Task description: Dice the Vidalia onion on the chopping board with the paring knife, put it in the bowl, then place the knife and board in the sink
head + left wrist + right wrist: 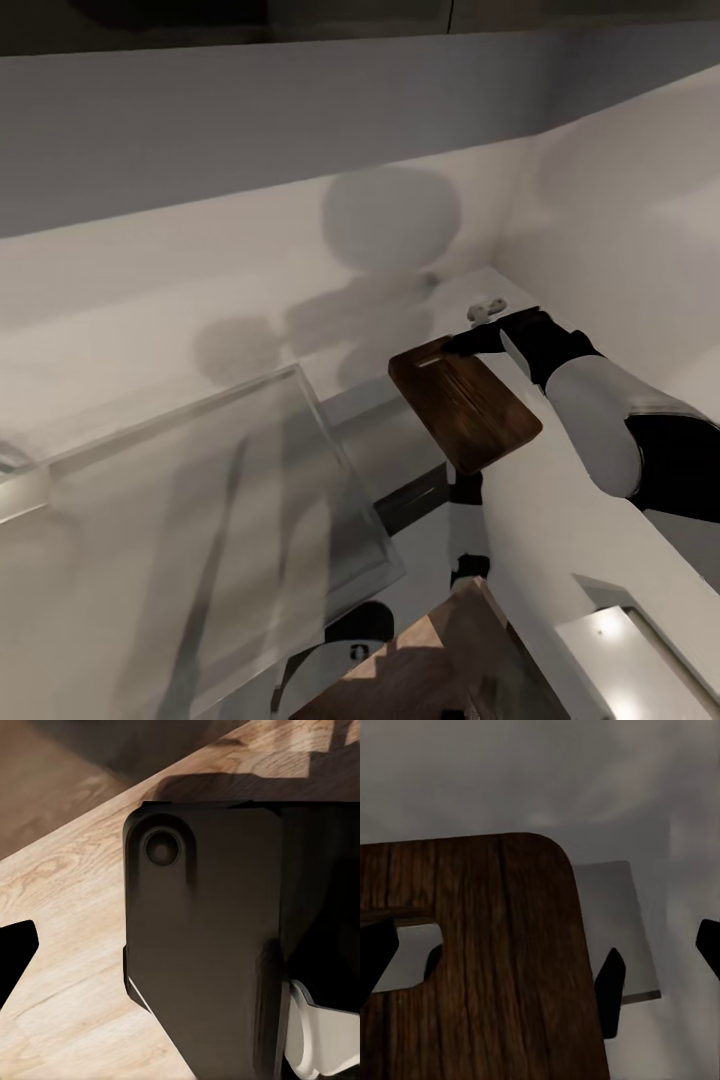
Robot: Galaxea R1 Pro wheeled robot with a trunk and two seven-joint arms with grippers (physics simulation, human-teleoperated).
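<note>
Over the sink side: sink (180,500) is a pale basin sunk in the bench (120,330), its near rim catching light; I see no onion or knife there.
Left claw: points down at the wooden floor (67,915); whether it is released or clenched I cannot tell.
Chopping board: the chopping board (465,403) sits just right of the sink, tilted, its far handle-slot end at the right claw (470,343).
Right claw: its fingers (610,990) straddle the board's slotted end, wide open, not gripping it.
Handling: I judge the board stiff, flat, fairly heavy hardwood; held at one end it will lever down, so grip deep by the slot.
Small object: something pale (486,310) lies beyond the claw, unidentifiable.
</note>
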